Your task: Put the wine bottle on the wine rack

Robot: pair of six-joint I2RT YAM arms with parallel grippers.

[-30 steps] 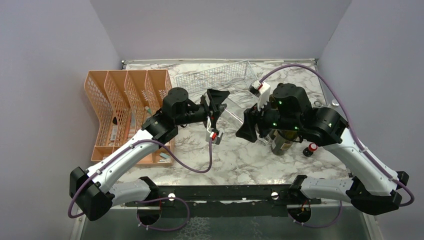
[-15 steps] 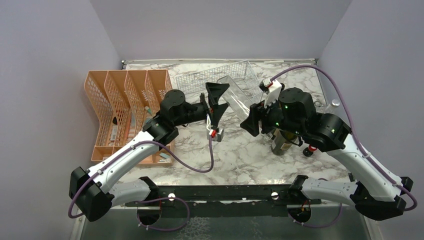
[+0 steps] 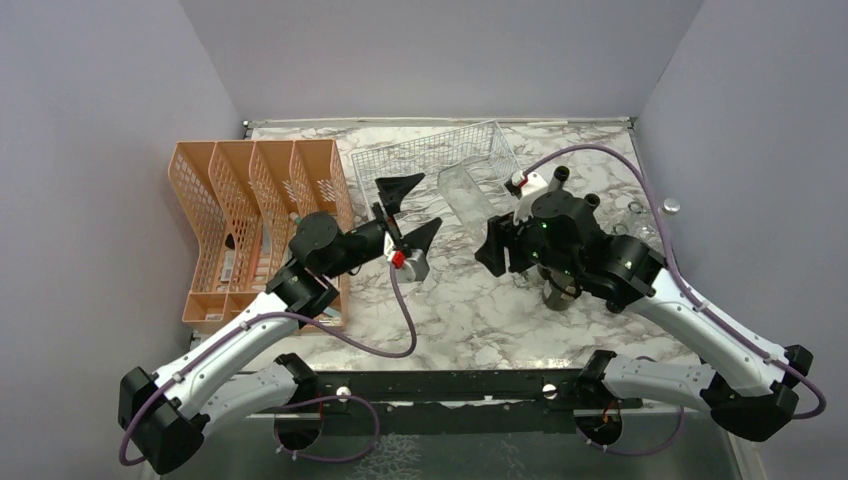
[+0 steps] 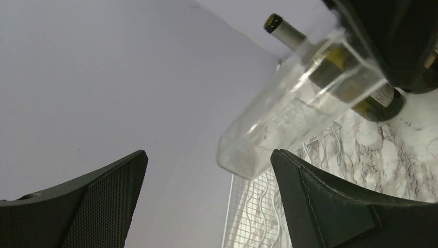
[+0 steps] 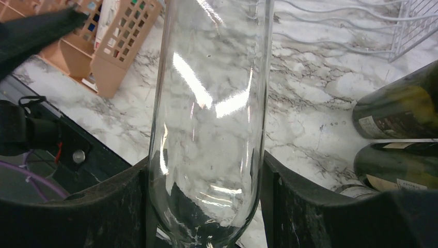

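My right gripper is clamped around the clear glass wine bottle, which juts out past the fingers, tilted and lifted off the counter. Its free end points toward the near side of the white wine rack at the back, not resting in a cradle. My left gripper hangs just beside it, jaws spread wide and empty. Dark bottles stand under my right arm.

plain lavender walls around marble tabletop
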